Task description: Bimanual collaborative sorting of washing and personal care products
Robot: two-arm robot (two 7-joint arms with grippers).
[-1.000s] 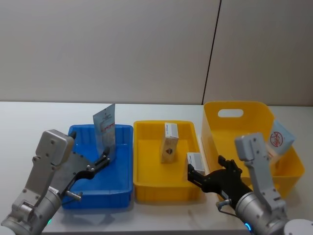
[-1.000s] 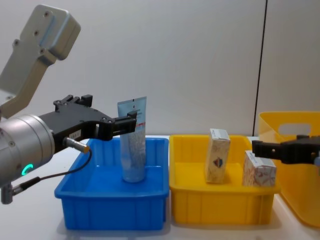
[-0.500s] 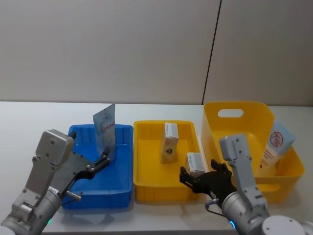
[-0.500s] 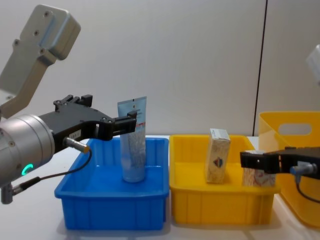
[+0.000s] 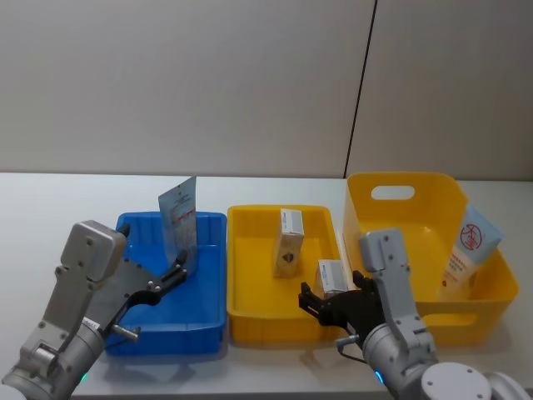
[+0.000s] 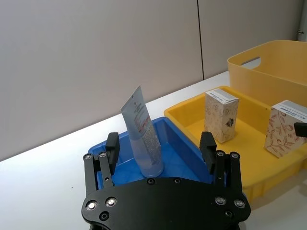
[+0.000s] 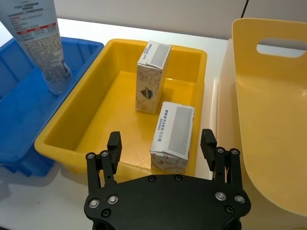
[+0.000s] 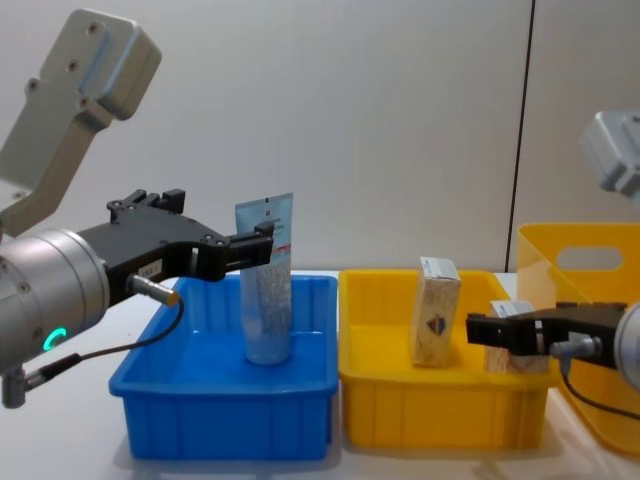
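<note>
Tube [image 5: 179,221] stands cap-down in the blue tray [image 5: 166,337], seemingly sorted by kind. The left gripper [image 6: 160,140] is spread open just beside it, holding nothing. The right gripper [image 7: 161,139], open and empty, faces 1 box [image 7: 172,136] in the yellow tray [image 7: 86,110].

Soft, even overhead light falls bright on the white worktop [image 5: 50,200] and grey wall [image 5: 208,83]. Faint, soft-edged shadows pool beneath the blue tray [image 7: 19,120] and yellow tray [image 7: 81,105]. The basket [image 7: 268,120] wall carries a mild sheen, and the tube [image 7: 43,38] shows pale and bright. A green lamp [image 8: 55,339] glows on the left arm [image 8: 50,290].
</note>
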